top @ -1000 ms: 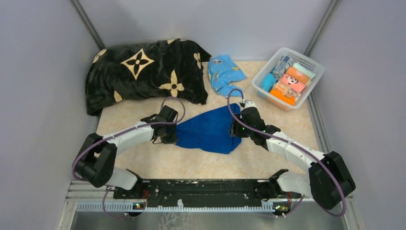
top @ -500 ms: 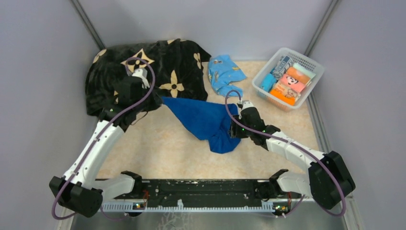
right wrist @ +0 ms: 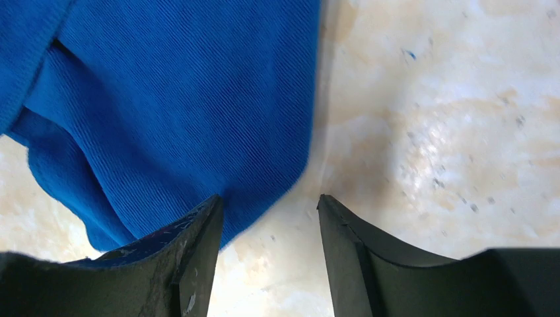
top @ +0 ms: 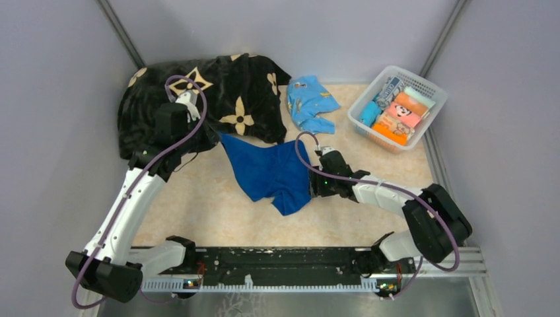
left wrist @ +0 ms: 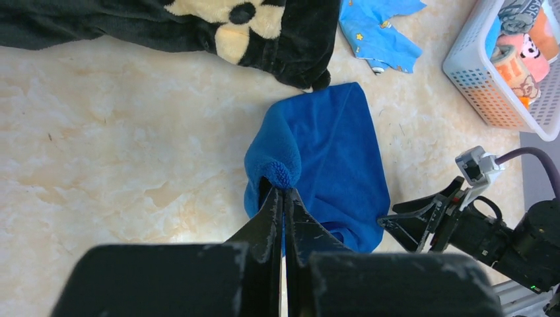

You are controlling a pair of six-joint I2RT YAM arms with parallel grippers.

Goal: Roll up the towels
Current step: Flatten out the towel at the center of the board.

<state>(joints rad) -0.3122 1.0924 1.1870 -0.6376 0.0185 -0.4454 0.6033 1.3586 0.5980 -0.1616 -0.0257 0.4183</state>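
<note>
Near the middle of the table lies the big blue towel [top: 267,173], crumpled and not flat. Its far left corner is pulled up toward the black blanket [top: 198,92] at the far left corner of the table.

The left pincer [left wrist: 282,191] is shut tight on that corner, with a small bunch of cloth pinched between its tips. The right pincer [right wrist: 267,205] is open. It is down by the towel's right edge. One finger touches the cloth, but nothing is held.

The towel looks soft, light and floppy. It sags and folds wherever it is not held. It will likely not slip much, as the cloth is fuzzy. The best places to hold it seem to be the corners and the thick sewn edge. Two corners held apart should pull it flat for rolling.

A small light-blue towel [top: 310,102] lies near the far edge, just beside the blanket. It has little yellow shapes on it. A white basket [top: 432,88] in the far right corner holds bright things, and one shows a panda-like face. No words can be read anywhere.
</note>
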